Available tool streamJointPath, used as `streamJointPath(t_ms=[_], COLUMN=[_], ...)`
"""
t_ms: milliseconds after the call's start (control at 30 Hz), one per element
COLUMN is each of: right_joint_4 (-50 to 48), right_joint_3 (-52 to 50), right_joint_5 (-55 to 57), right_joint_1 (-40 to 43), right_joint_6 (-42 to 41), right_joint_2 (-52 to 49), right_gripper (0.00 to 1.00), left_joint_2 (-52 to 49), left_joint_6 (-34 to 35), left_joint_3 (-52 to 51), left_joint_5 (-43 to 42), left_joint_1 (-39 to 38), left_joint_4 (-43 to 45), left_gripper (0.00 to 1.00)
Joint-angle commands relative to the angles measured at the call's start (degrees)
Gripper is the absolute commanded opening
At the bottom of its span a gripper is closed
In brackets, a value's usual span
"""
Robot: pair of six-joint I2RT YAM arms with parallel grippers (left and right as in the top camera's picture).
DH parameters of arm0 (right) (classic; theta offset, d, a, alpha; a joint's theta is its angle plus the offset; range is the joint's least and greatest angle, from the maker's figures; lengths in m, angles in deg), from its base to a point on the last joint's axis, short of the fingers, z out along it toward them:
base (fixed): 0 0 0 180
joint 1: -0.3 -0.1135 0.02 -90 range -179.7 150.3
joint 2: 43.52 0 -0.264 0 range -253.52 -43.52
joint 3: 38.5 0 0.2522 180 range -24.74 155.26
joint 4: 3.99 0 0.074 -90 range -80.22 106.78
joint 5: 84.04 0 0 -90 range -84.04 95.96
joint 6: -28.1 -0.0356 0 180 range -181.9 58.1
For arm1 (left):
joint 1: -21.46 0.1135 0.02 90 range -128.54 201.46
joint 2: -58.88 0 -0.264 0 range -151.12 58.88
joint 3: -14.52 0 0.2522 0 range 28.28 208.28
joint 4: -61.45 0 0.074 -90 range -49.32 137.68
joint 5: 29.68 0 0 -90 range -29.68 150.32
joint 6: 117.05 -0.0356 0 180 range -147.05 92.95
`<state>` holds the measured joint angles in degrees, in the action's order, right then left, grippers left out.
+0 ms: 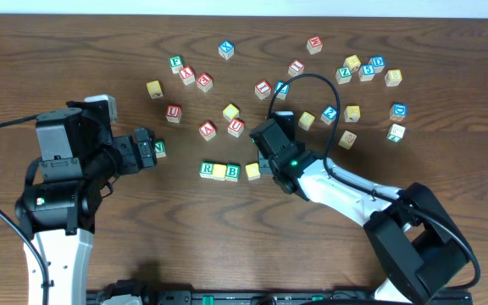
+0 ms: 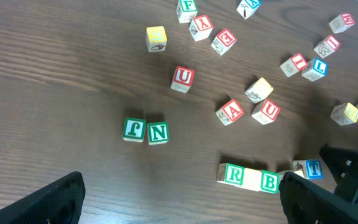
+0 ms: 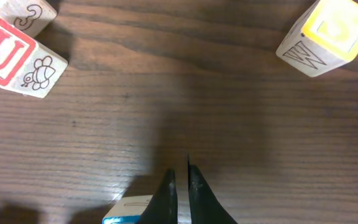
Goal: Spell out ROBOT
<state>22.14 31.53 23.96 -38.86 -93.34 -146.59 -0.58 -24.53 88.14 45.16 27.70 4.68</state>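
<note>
Dark wood-grain table (image 1: 74, 51); R–B row of wooden letter cubes (image 1: 219, 171) lower centre overhead, blue T cube (image 2: 312, 168) beside empty, pinched-together right gripper (image 3: 180, 177); left gripper (image 2: 182, 186) spread; cubes likely light, rigid, so pinch flat sides.

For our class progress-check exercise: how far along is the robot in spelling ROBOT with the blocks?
Done: green R, a yellow block whose letter I cannot read, and green B sit in a row. In hand: a second yellow block lies just past B, and the right gripper, shut and empty, is beside the blue T. Still to do: lining up T at the end.
</note>
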Motion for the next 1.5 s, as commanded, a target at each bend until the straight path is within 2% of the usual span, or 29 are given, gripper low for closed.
streamJointPath(t_ms=[0, 733, 1200, 1467], right_joint_4=[-0.6, 2.0, -1.9, -1.6], right_joint_3=[-0.1, -0.1, -0.1, -0.1], right_joint_5=[1.3, -3.6, -3.0, -6.4], right_joint_1=[-0.3, -0.3, -0.3, -0.3], right_joint_6=[-0.9, -0.9, 0.5, 1.7], right_joint_2=[-0.1, -0.2, -0.2, -0.2], right_gripper=[0.03, 0.01, 0.01, 0.01], left_joint_2=[0.0, 0.0, 0.0, 0.0], left_joint_6=[-0.8, -0.8, -0.8, -0.8], left_joint_3=[1.2, 1.2, 1.2, 1.2], left_joint_5=[-0.7, -0.7, -0.7, -0.7], left_joint_1=[0.2, 0.2, 0.2, 0.2], left_joint_4=[0.2, 0.2, 0.2, 0.2], left_gripper=[0.98, 0.98, 0.98, 0.98])
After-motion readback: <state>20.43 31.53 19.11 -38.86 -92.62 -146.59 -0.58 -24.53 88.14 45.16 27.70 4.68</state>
